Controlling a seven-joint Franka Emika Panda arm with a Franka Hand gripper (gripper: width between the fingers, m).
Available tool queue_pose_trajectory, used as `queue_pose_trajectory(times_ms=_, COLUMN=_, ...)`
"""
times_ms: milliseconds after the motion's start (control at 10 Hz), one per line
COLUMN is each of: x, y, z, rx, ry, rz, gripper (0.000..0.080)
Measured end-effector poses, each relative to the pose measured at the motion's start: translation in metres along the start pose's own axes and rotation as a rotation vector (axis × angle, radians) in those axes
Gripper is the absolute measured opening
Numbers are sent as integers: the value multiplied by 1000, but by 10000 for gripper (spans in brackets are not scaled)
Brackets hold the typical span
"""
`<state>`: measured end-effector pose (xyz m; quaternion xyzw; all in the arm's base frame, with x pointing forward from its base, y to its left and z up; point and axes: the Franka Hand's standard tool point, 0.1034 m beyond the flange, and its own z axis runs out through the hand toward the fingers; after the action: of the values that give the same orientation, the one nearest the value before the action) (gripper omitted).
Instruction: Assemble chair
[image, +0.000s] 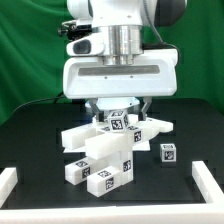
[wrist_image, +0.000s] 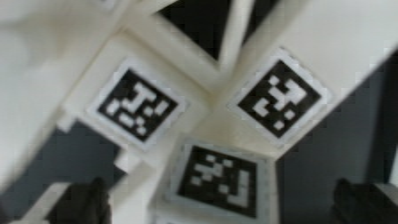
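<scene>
Chair parts (image: 105, 155) are sitting heaped and tilted on the table (image: 35, 140). Tool (image: 120, 110) is hovering open, straddling the top block (image: 118, 124), gripping nothing. Risk: a finger clipping that block could be tipping the heap toward the small cube (image: 168, 153).

Single-arm pose, seen from two views. In the exterior view the Panda arm (image: 115, 12) is reaching down from above, its grey wrist flange (image: 122, 42) pointing straight downward and carrying the broad white gripper body (image: 120, 75) squarely beneath it. The gripper (image: 122, 108) is hanging vertically with its tips aimed down. Two dark fingers (image: 146, 104) are protruding from the underside of the body, one near each end, and are standing wide apart. In the wrist view both fingertips (wrist_image: 80, 202) are appearing as blurred dark shapes far from each other, the jaws spread wide and not closing together.
</scene>
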<state>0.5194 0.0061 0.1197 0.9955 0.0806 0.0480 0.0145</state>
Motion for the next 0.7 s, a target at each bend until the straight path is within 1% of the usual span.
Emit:
queue_pose_trajectory(times_ms=200, x=0, y=2, z=-2, rx=8, ry=-17, rz=-253, gripper=648)
queue_pose_trajectory(times_ms=300, x=0, y=2, z=-1, rx=6, ry=-16, rz=-271, gripper=648)
queue_pose_trajectory(times_ms=500, x=0, y=2, z=-1, rx=5, ry=-20, rz=-389, gripper=649)
queue_pose_trajectory(times_ms=600, x=0, y=0, z=-2, rx=1, ry=-42, rz=-485, gripper=649)
queue_pose_trajectory(times_ms=700, x=7, y=1, z=-4, rx=-5, ry=-35, rz=-638, gripper=649)
